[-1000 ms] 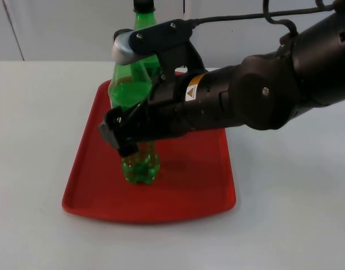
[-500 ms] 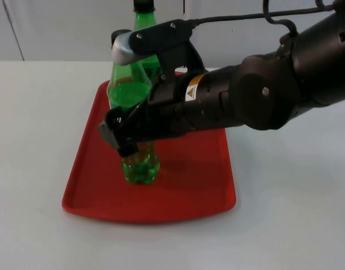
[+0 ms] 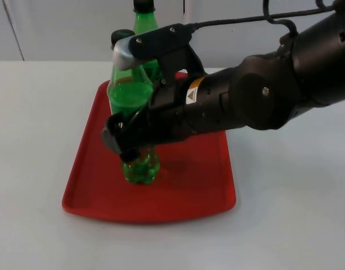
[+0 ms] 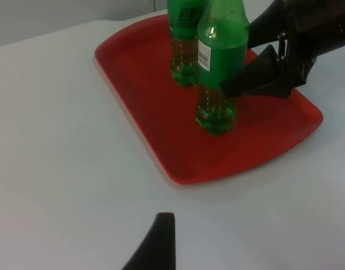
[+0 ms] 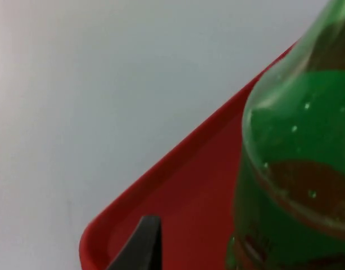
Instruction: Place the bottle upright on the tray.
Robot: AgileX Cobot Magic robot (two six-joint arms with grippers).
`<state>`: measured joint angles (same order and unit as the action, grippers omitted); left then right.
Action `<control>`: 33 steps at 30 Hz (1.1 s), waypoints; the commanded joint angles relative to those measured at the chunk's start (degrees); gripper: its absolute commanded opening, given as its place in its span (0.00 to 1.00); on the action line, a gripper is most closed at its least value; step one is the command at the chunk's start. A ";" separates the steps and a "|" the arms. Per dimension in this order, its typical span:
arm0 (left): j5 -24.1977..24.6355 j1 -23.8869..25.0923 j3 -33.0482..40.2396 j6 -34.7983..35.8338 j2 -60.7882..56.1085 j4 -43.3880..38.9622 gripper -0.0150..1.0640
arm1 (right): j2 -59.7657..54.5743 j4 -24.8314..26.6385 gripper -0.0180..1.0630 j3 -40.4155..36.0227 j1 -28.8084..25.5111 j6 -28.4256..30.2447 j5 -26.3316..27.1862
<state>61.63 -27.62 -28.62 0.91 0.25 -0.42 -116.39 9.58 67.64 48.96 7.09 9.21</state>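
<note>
The right arm reached in low from the right side, its forearm lying across the far half of the red tray (image 3: 94, 191). The right gripper (image 3: 121, 147) sat against the lower body of the nearer green bottle (image 3: 129, 95); whether its fingers pressed on the bottle or stood slightly off it could not be judged, as the arm covered them in the top view. In the left wrist view the same gripper (image 4: 257, 79) appeared just beside the bottle (image 4: 220, 62), at label height.

That bottle stood upright on the tray, base down, near the tray's middle. A second green bottle (image 3: 145, 22) stood upright behind it, toward the tray's far edge (image 4: 184, 39). The right wrist view showed the bottle's shoulder (image 5: 296, 169) close up, with the tray rim (image 5: 178, 152) and white table (image 5: 105, 84) beyond.

The left gripper (image 4: 158, 242) hung well apart from the tray, waiting; its state could not be judged.

Against the frames taken shortly before, the right arm's wrist housing had shifted slightly rightward and the gripper a touch lower. The bottle had stayed in place.
</note>
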 commanded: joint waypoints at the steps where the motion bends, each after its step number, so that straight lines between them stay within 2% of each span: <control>1: -0.09 -0.30 0.29 -0.20 -0.25 0.03 0.87 | 0.14 -0.28 0.91 -0.09 0.32 -0.03 -2.62; 5: -0.09 -0.30 0.29 -0.20 -0.25 0.03 0.87 | 2.54 -0.28 0.91 -0.09 0.32 -0.03 -11.30; 6: -0.09 -0.30 0.29 -0.20 -0.25 0.03 0.87 | 2.54 -0.28 0.91 -0.09 0.32 -0.03 -11.30; 10: -0.09 -0.30 0.29 -0.20 -0.25 0.03 0.87 | 7.65 -0.15 0.91 -0.09 0.32 -0.34 -20.24; 11: -0.09 -0.30 0.29 -0.20 -0.25 0.03 0.87 | 7.65 -0.15 0.91 -0.09 0.32 -0.34 -20.24; 13: -0.09 -0.30 0.29 -0.20 -0.25 0.03 0.87 | 10.52 -0.15 0.91 -0.09 0.32 -2.72 -24.79; 16: -0.09 -0.30 0.29 -0.20 -0.25 0.03 0.87 | 15.13 -0.15 0.91 -0.09 0.32 -3.23 -31.17; 17: -0.09 -0.30 0.29 -0.20 -0.25 0.03 0.87 | 15.13 -0.15 0.91 -0.09 0.32 -3.23 -31.17; 21: -0.09 -0.30 0.29 -0.20 -0.25 0.03 0.87 | 22.18 -0.25 0.91 -0.09 0.32 -3.23 -40.77; 22: -0.09 -0.30 0.29 -0.20 -0.25 0.03 0.87 | 22.18 -0.25 0.91 -0.09 0.32 -3.23 -40.77; 25: -0.09 -0.30 0.29 -0.20 -0.25 0.03 0.87 | 26.73 -0.25 0.91 -0.09 0.32 -3.23 -46.11; 33: -0.09 -0.30 0.29 -0.20 -0.25 0.03 0.87 | 37.43 -0.25 0.91 -1.87 0.32 -3.23 -48.91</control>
<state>61.63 -27.62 -28.62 0.91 0.25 -0.42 -81.16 9.58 66.41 48.96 3.89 -39.09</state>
